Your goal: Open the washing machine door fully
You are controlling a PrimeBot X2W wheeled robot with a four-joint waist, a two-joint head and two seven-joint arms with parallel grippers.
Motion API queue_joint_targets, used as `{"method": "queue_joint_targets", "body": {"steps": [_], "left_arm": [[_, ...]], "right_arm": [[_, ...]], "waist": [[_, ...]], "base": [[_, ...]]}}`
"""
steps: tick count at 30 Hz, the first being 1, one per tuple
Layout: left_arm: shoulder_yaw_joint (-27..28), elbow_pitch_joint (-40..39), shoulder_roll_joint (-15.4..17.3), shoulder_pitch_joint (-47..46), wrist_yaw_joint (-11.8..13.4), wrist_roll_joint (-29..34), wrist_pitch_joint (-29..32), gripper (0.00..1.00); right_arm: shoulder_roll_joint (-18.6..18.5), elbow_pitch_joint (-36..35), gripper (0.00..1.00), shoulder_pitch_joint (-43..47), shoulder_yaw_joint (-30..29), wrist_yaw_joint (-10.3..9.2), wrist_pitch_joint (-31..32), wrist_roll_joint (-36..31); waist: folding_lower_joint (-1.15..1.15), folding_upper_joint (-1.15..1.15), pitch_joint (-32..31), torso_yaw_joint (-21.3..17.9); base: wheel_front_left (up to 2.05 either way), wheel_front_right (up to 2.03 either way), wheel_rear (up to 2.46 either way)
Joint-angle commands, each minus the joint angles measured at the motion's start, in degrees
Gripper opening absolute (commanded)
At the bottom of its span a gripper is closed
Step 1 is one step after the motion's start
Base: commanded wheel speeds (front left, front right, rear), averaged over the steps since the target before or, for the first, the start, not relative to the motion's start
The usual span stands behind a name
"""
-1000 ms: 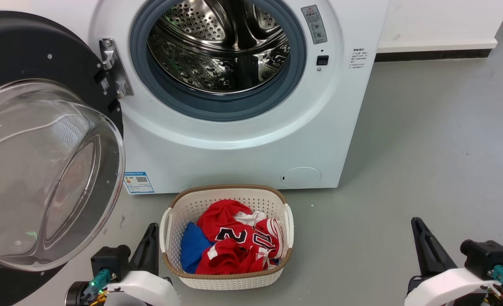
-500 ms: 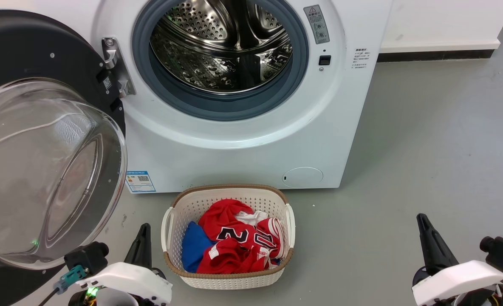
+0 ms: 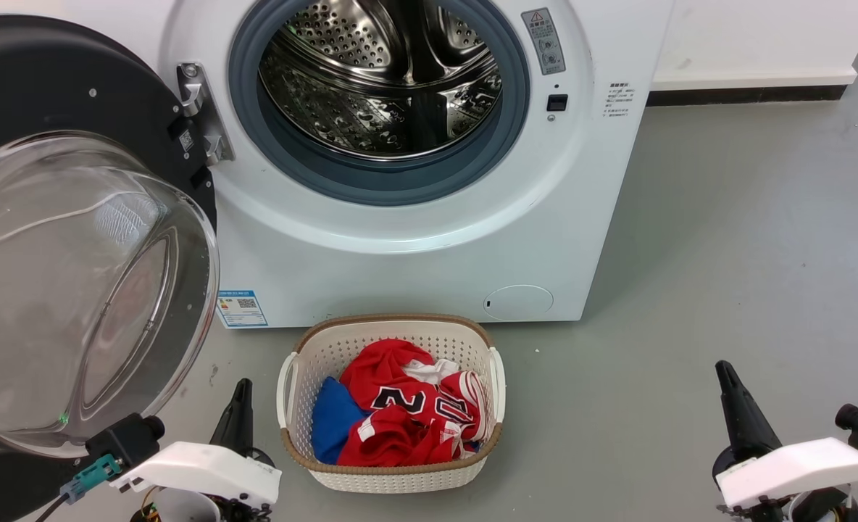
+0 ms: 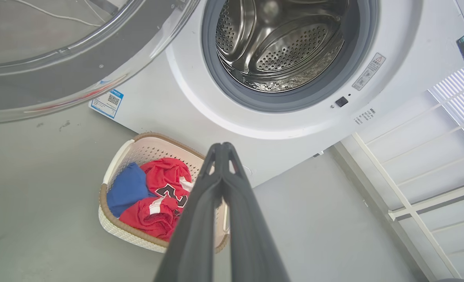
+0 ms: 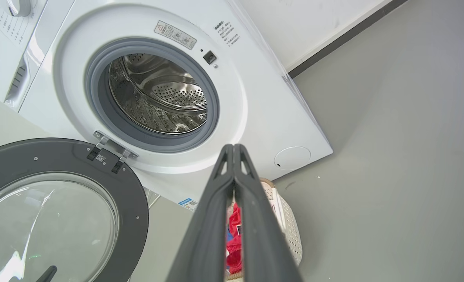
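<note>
Black door (image 3: 74,254) stands wide open left of the washer (image 3: 414,254), with left gripper (image 3: 242,388) and right gripper (image 3: 725,371) closed, empty, near; opening seems done, only checking remains.

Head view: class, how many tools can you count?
2. The left tool is lower left, beside the laundry basket; the right tool is lower right, over the floor.
</note>
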Motion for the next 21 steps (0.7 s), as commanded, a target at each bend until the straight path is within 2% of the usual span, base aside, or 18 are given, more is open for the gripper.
{"method": "queue_joint_targets", "body": {"steps": [1,21], "left_arm": [[0.8,-0.9,0.1,-1.8,-0.5,-1.6,0.3,0.00],[4.7,-1.3,-1.7,-2.0,-3.0,-14.0,4.0,0.00]], "right_arm": [[0.0,-0.4,0.00,-1.8,-0.3,-0.01,0.1,1.8],[0.4,1.3,0.00,-3.3,-1.5,0.00,2.0,16.2]], "waist": [[0.00,0.00,0.0,0.0],[0.00,0.00,0.1,0.4]], "base": [[0.00,0.00,0.00],[0.00,0.00,0.00]]}}
